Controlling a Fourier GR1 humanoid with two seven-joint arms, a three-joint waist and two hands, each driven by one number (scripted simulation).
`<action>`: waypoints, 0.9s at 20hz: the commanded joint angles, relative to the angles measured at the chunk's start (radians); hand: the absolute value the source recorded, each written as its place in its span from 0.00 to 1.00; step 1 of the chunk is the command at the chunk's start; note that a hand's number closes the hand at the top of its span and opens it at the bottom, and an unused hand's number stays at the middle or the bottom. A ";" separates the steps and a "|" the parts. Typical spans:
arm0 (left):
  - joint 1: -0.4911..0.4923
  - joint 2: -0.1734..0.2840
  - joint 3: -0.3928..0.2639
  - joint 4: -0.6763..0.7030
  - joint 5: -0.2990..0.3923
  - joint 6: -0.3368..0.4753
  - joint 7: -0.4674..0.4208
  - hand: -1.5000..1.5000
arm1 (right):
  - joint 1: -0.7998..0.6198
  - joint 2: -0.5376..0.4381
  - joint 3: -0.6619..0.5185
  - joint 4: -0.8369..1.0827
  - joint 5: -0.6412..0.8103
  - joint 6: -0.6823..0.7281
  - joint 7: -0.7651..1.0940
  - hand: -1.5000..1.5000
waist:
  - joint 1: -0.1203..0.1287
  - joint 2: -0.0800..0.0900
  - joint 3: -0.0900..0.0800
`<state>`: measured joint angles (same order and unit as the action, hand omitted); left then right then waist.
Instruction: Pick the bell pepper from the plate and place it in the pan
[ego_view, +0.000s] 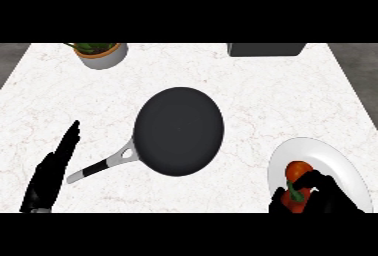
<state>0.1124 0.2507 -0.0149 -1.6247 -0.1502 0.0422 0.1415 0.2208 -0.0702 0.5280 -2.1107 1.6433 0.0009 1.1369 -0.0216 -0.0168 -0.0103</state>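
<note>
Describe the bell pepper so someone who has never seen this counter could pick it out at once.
Start at the white marble counter and go to its near right corner, where a white plate lies. On that plate sits the bell pepper, with the right hand curled round it. It is the red thing with a green stem, unlike the dark pan mid-counter.

Bright, even light; faint shadows.

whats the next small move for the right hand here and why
Probably lift straight up off the plate. The right hand already looks curled round the bell pepper, which still sits on the plate, and the pan lies empty to the left, so raising comes before carrying it over.
</note>
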 joint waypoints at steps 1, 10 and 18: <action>-0.043 0.005 -0.003 0.005 0.004 -0.018 0.013 0.50 | -0.131 0.067 0.151 0.004 0.234 0.067 0.243 1.00 | 0.021 0.013 0.006; -0.048 0.002 -0.017 0.010 0.001 -0.037 0.015 0.50 | -0.464 0.069 0.088 0.170 -0.021 0.034 0.350 1.00 | 0.064 0.025 0.010; -0.094 -0.004 -0.028 0.035 -0.017 -0.036 -0.029 0.50 | -0.674 0.070 -0.108 0.503 -0.238 -0.145 0.305 1.00 | 0.102 0.041 0.011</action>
<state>0.0380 0.2287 -0.0519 -1.6002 -0.1662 0.0199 0.1318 -0.3381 -0.0108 0.4851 -1.7468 1.5039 -0.0358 1.2267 0.0583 0.0167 0.0004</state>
